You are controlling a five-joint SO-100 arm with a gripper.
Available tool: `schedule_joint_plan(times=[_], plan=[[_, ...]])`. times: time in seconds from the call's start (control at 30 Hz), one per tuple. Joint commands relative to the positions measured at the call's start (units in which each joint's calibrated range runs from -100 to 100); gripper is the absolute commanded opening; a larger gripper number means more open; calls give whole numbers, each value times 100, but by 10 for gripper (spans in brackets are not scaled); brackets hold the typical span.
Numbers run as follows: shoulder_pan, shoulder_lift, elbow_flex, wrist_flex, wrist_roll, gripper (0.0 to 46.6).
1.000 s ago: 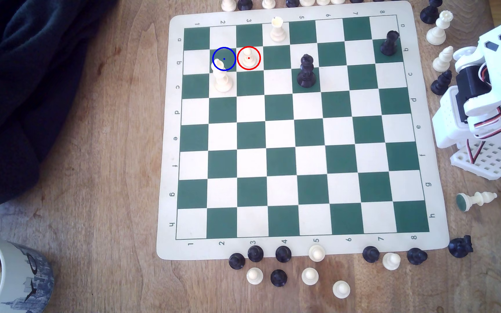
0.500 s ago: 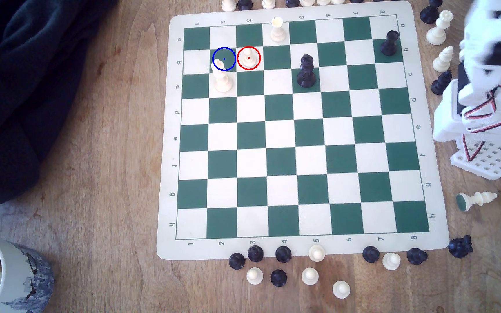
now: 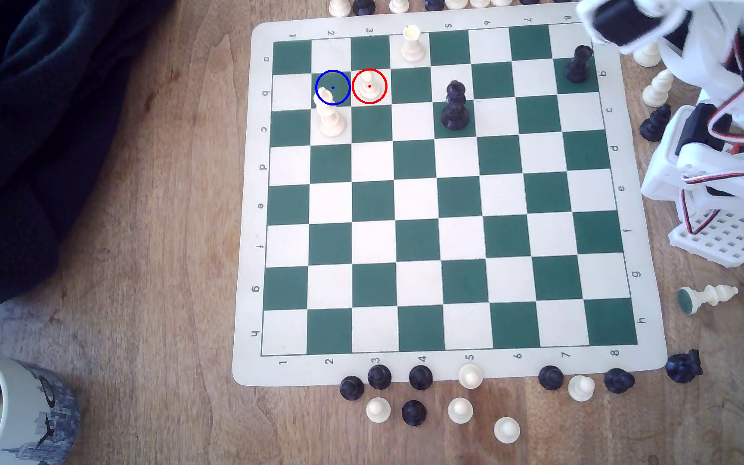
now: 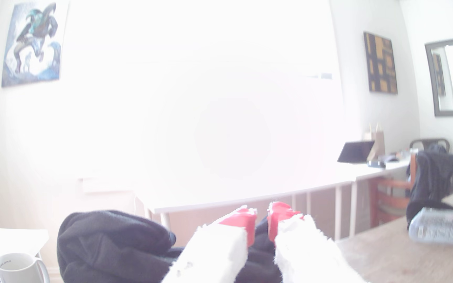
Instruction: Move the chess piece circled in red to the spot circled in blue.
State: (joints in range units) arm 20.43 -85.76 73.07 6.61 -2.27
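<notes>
The chess piece circled in red, a small cream pawn (image 3: 369, 86), stands on a cream square near the board's far left in the exterior view. The spot circled in blue (image 3: 336, 82) is the dark green square just left of it; the head of a taller cream piece (image 3: 330, 117) overlaps the ring's lower edge. My gripper (image 3: 594, 20) is blurred above the board's top right corner, far from the pawn. In the wrist view the gripper (image 4: 261, 213) points out at the room, its red-tipped fingers (image 4: 240, 220) a narrow slit apart with nothing between them.
A cream rook (image 3: 412, 44), a black king (image 3: 454, 106) and another black piece (image 3: 578, 65) stand on the board (image 3: 647, 313). Loose pieces line its near, far and right edges. The arm's base (image 3: 719, 232) stands at right, dark cloth (image 3: 25, 134) and a mug (image 3: 17, 411) at left.
The arm has swung from beside the board toward the exterior view's top left, its gripper now over the board's top right corner. No pieces have moved.
</notes>
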Motion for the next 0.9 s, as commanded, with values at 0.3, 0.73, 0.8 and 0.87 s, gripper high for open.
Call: schedule_joint_plan(times=[0.3, 0.73, 0.8, 0.87], plan=[[-295, 2930, -3780, 3565, -161, 2], [-216, 6963, -8630, 6136, -1065, 31], [-177, 7260, -8776, 6161, -1118, 34], [-169, 7531, -8912, 6202, -1177, 36]])
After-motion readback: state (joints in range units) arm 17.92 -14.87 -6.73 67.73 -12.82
